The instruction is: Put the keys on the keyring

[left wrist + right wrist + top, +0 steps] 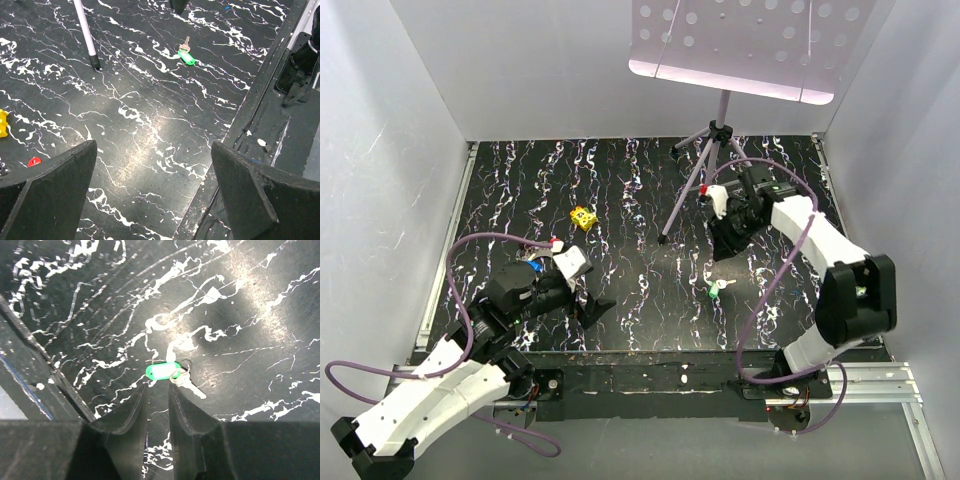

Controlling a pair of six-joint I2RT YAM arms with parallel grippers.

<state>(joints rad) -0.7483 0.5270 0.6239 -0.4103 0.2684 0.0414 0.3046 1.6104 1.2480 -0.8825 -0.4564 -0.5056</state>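
Black marbled table (640, 190) is carrying the work, with white walls enclosing it. One green key (162, 371) is lying flat on it near the front edge, just beyond the right gripper (157, 390), whose fingers are standing a narrow slit apart and gripping nothing. Left gripper (154, 150) is hovering with fingers spread wide, likewise empty. Keyring is not showing clearly in any view, and further keys cannot be confirmed. Judgement: nothing is threaded yet, so picking and threading are all remaining.
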